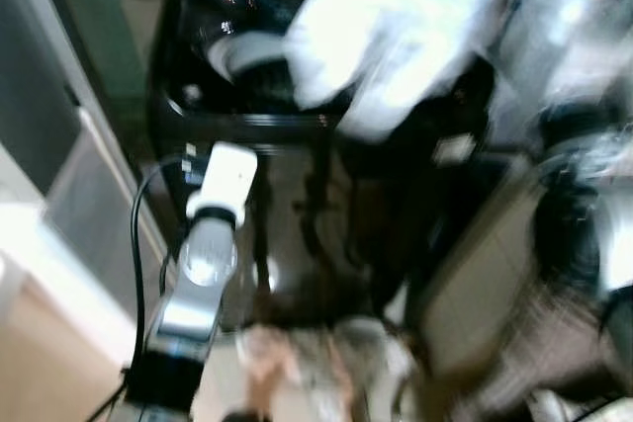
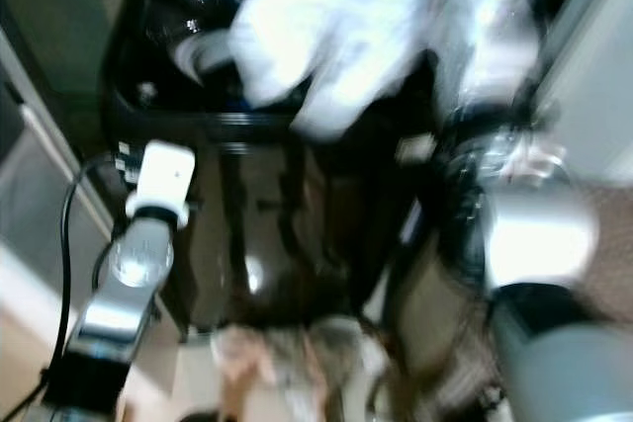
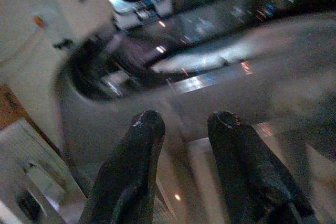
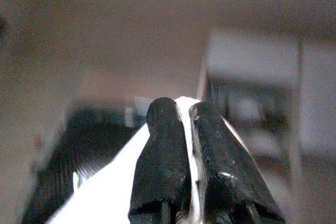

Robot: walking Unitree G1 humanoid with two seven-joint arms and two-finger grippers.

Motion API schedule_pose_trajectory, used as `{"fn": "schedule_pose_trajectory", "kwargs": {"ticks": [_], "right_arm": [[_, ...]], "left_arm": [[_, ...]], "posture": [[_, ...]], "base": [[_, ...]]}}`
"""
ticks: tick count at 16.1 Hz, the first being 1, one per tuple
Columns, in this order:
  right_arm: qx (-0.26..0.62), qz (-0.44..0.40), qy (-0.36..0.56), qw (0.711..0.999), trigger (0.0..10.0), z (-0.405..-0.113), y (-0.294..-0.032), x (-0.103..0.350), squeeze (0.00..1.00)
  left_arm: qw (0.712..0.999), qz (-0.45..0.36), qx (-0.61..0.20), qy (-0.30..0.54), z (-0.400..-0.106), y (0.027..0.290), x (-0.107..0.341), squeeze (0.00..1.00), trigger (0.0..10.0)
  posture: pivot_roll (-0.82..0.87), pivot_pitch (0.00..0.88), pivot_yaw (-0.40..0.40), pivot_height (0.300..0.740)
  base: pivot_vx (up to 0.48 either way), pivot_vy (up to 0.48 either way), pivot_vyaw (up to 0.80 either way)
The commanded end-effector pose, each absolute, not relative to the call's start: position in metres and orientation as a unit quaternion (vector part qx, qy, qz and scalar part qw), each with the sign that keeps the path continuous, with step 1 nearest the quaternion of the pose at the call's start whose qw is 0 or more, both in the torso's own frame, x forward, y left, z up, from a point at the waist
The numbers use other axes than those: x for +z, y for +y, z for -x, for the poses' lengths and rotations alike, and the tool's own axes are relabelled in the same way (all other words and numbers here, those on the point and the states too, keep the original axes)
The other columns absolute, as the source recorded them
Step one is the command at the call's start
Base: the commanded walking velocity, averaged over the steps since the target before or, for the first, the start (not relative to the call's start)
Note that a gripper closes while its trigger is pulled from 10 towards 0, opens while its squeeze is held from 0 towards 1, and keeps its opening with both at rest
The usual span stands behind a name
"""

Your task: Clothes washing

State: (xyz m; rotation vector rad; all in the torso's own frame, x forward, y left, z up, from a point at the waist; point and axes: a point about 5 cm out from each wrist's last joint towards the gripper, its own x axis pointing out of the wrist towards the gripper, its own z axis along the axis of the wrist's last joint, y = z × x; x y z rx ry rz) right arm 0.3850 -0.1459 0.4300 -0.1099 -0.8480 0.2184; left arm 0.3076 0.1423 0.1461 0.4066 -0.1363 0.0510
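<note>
- Pale, blurred laundry pile (image 1: 297, 363) lies nearest, low before the robot at the foot of the dark washing machine (image 1: 297, 234).
- Black cable (image 1: 136, 244) runs along the left arm, beside a light wall panel (image 1: 89, 195).
- Left gripper (image 3: 184, 129) hovers by the machine's glossy front, its fingers (image 3: 137, 145) set narrowly apart, holding nothing.
- Right gripper (image 4: 181, 116) is clamped on a white garment (image 1: 396, 27), the cloth pinched between its fingers (image 4: 160, 145).
- That garment hangs raised above the machine's open top and drum (image 1: 247, 56), farthest away.
</note>
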Motion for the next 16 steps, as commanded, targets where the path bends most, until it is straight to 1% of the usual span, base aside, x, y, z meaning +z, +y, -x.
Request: {"fn": "schedule_pose_trajectory", "kwargs": {"ticks": [1,2,3,4,5,6,7,8,9,11,12,13,14,16], "right_arm": [[0.111,0.064,-0.35,0.928,0.0,-0.4,-0.138,0.405,0.04],[0.106,0.071,-0.349,0.928,0.0,-0.401,-0.134,0.412,0.03],[0.095,0.072,-0.324,0.939,0.0,-0.405,-0.13,0.411,0.02],[0.091,0.12,-0.286,0.946,0.0,-0.411,-0.12,0.401,0.0],[0.093,0.172,-0.208,0.958,4.7,-0.422,-0.109,0.364,0.0],[0.092,0.194,-0.174,0.961,10.0,-0.425,-0.108,0.345,0.0],[0.098,0.23,-0.119,0.961,10.0,-0.428,-0.106,0.311,0.0],[0.105,0.23,-0.078,0.964,10.0,-0.428,-0.106,0.283,0.0],[0.107,0.213,-0.05,0.97,10.0,-0.427,-0.106,0.264,0.0],[0.111,0.186,-0.03,0.976,10.0,-0.425,-0.1,0.249,0.0],[0.109,0.173,-0.03,0.978,10.0,-0.425,-0.098,0.248,0.0],[0.105,0.154,-0.03,0.982,10.0,-0.425,-0.096,0.247,1.0],[0.104,0.159,-0.03,0.981,10.0,-0.424,-0.092,0.247,1.0],[0.101,0.162,-0.04,0.981,10.0,-0.425,-0.091,0.252,1.0]], "left_arm": [[0.974,-0.209,0.02,-0.09,-0.308,0.141,0.156,0.0,10.0],[0.973,-0.21,0.02,-0.096,-0.308,0.141,0.16,0.0,10.0],[0.97,-0.214,0.03,-0.107,-0.306,0.142,0.166,0.0,10.0],[0.963,-0.217,0.065,-0.147,-0.303,0.145,0.182,0.0,10.0],[0.957,-0.217,0.068,-0.18,-0.298,0.141,0.204,0.0,10.0],[0.955,-0.213,0.061,-0.197,-0.295,0.138,0.213,0.0,10.0],[0.952,-0.208,0.053,-0.217,-0.29,0.135,0.225,0.0,10.0],[0.953,-0.199,0.045,-0.225,-0.286,0.134,0.231,0.0,10.0],[0.954,-0.192,0.045,-0.226,-0.282,0.136,0.236,0.0,10.0],[0.956,-0.185,0.042,-0.224,-0.273,0.138,0.24,0.0,10.0],[0.956,-0.19,0.038,-0.222,-0.271,0.137,0.24,0.0,10.0],[0.957,-0.191,0.032,-0.216,-0.269,0.135,0.239,0.0,10.0],[0.96,-0.186,0.032,-0.207,-0.269,0.135,0.237,0.0,10.0],[0.961,-0.186,0.03,-0.202,-0.27,0.136,0.236,0.0,10.0]], "posture": [[0.06,0.0,-0.046,0.74],[0.07,0.0,-0.046,0.74],[0.08,0.0,-0.049,0.74],[0.09,0.0,-0.052,0.74],[0.11,0.0,-0.063,0.74],[0.13,0.0,-0.075,0.74],[0.15,0.001,-0.093,0.74],[0.17,0.011,-0.104,0.74],[0.18,0.02,-0.112,0.74],[0.19,0.038,-0.122,0.74],[0.2,0.042,-0.122,0.74],[0.19,0.042,-0.123,0.74],[0.19,0.038,-0.118,0.74],[0.19,0.038,-0.118,0.74]], "base": [[0.48,0.0,0.0],[0.48,0.0,0.0],[0.48,0.0,0.0],[0.48,0.0,0.0],[0.0,0.0,0.0],[0.0,0.0,0.0],[0.0,0.0,0.0],[0.0,0.0,0.0],[0.0,0.0,0.0],[0.0,0.0,0.0],[0.0,0.0,0.0],[0.0,0.0,0.0],[0.0,0.0,0.0],[0.0,0.0,0.0]]}}
